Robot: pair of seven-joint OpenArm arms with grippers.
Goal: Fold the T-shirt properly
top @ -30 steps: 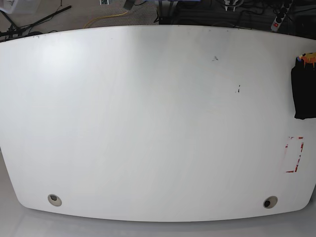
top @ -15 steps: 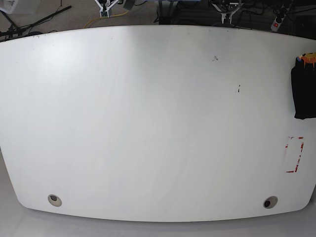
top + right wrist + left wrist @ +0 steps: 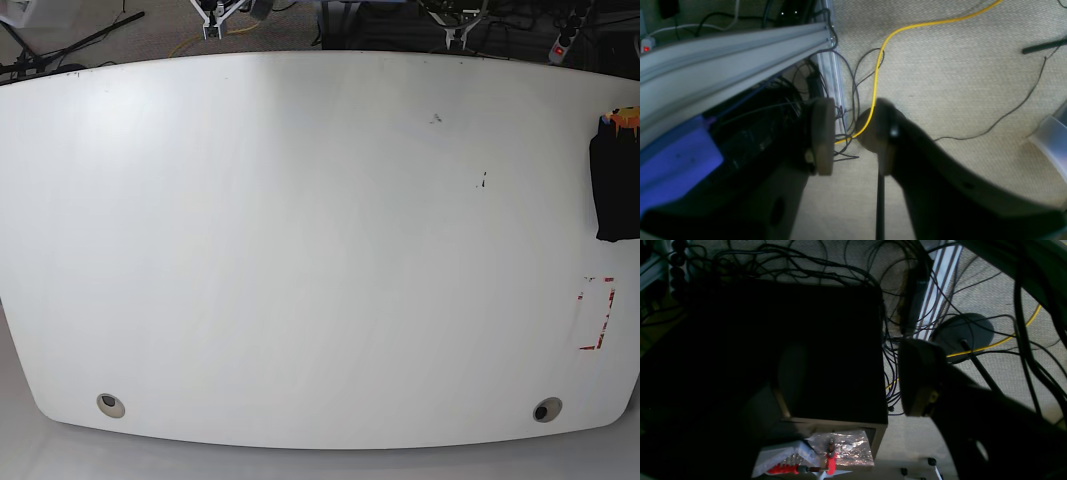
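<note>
Both end effectors hang past the far edge of the white counter (image 3: 300, 250), over carpet and cables. The left end effector (image 3: 853, 380) stands wide apart, gripping nothing. The right end effector (image 3: 853, 136) shows a narrower gap, a yellow cable (image 3: 878, 63) on the floor behind it. The black T-shirt (image 3: 615, 185) lies folded at the counter's edge, well away from both.

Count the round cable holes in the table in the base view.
2. One cable hole sits near the table's bottom-left corner, the other near the bottom-right corner. None seems hidden.
</note>
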